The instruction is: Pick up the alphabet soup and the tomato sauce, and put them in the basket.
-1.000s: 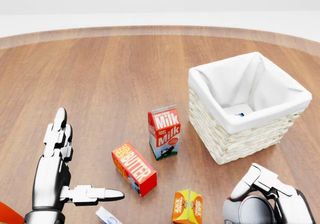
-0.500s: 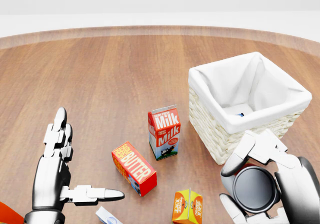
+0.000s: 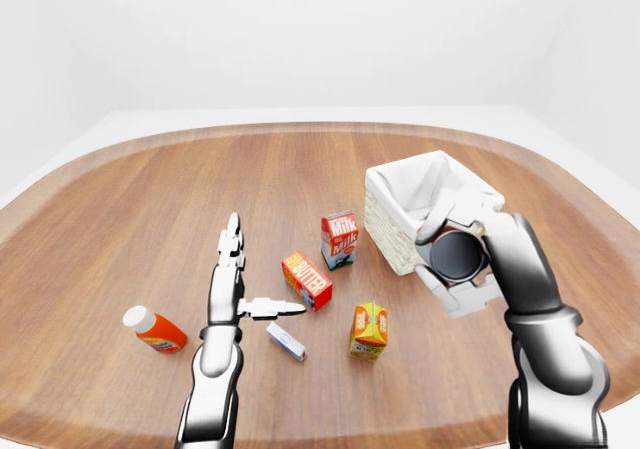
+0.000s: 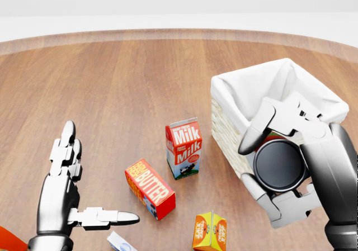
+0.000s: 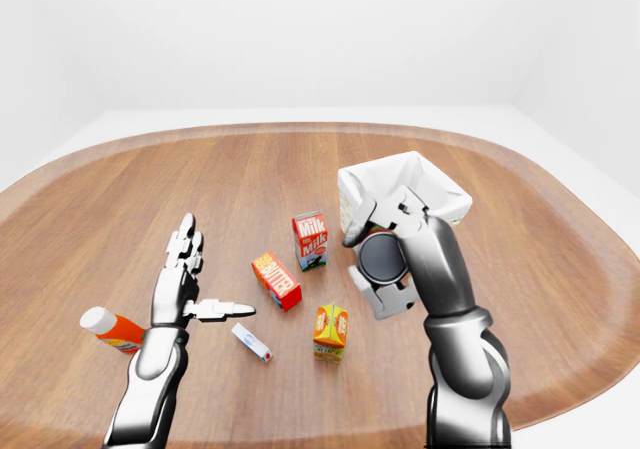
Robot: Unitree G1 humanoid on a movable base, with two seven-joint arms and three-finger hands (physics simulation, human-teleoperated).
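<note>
Head view: right hand [image 4: 279,167] grips round, seemingly metal can [image 4: 278,164]

A big round wooden table [image 3: 150,189] with a paler rim stands on a white floor [image 3: 560,129]. The walls [image 3: 300,29] are plain white, evenly lit.

On the table [image 3: 120,199], the basket [image 4: 238,94] sits far right. Left of it stands the milk carton [image 4: 183,148], with the butter box [image 4: 150,188] nearer and further left. The juice carton [image 3: 368,330] lies nearest, and the bottle [image 3: 154,330] far left.
</note>
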